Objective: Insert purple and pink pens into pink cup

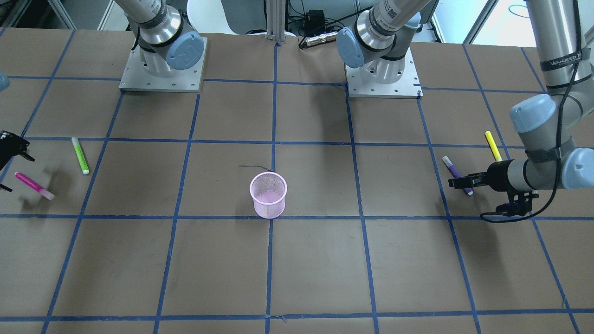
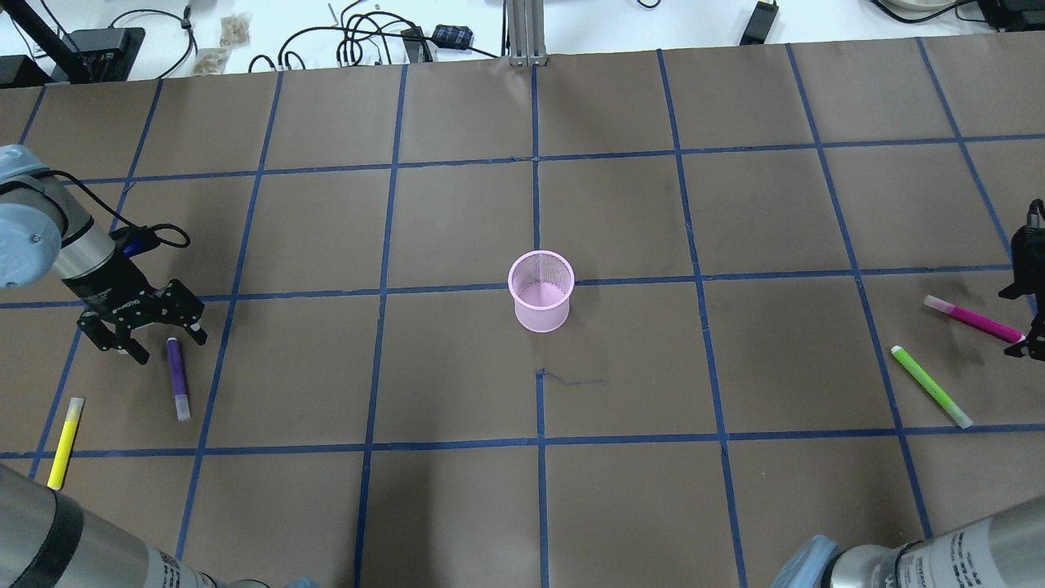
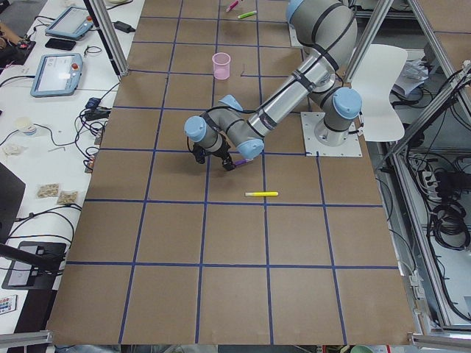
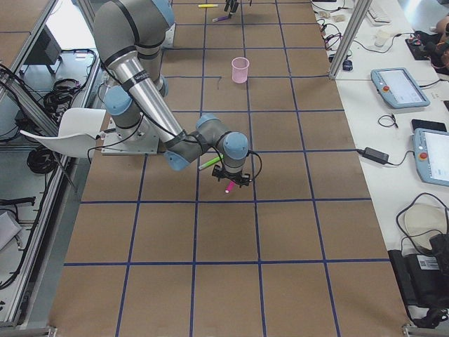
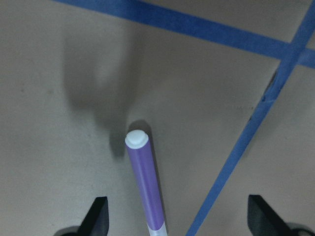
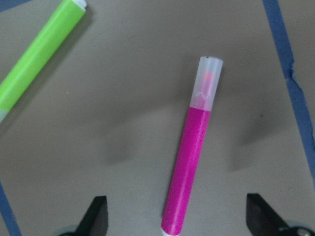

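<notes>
The pink mesh cup stands upright mid-table, also in the front view. The purple pen lies flat at the table's left; it shows in the left wrist view. My left gripper is open, low over the pen's upper end, its fingers either side of it, not gripping. The pink pen lies flat at the far right, seen in the right wrist view. My right gripper is open above the pen's end, fingers apart on both sides.
A green pen lies just beside the pink pen, also in the right wrist view. A yellow pen lies near the purple pen. Blue tape lines grid the brown table. Both arm bases sit at the robot's side.
</notes>
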`<state>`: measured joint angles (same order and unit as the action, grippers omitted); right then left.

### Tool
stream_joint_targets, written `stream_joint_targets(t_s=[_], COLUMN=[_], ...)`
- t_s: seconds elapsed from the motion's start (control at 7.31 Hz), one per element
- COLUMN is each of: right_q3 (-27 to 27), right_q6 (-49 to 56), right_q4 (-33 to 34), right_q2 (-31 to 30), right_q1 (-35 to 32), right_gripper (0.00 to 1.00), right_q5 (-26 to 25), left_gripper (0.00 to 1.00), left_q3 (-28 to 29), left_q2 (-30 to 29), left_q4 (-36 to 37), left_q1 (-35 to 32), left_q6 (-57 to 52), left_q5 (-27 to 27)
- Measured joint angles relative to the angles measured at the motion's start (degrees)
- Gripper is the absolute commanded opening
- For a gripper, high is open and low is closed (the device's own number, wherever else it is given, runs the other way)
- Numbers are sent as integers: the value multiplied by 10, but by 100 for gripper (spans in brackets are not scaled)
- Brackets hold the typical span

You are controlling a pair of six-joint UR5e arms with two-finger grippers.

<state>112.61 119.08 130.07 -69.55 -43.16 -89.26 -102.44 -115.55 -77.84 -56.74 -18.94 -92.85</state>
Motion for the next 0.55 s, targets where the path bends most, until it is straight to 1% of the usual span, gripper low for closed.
stream_joint_targets(t_s=[0.14, 0.27, 0.41, 0.55], right_q3=[0, 1, 0, 0], right_q6=[0, 0, -1, -3], right_q4=[11, 18, 29, 45], right_q2=[4, 9, 17, 25], right_q1=[0, 0, 0, 0], right_gripper=[94, 88, 84, 74], right_q5=[-2, -6, -15, -26], left_gripper=[92, 92, 92, 90], left_q3=[1, 4, 7, 8], left_q2=[-7, -13, -19, -22], left_q4=[1, 4, 11, 18], left_q1=[0, 0, 0, 0], left_q6=[0, -1, -2, -4], left_q5=[1, 2, 1, 0])
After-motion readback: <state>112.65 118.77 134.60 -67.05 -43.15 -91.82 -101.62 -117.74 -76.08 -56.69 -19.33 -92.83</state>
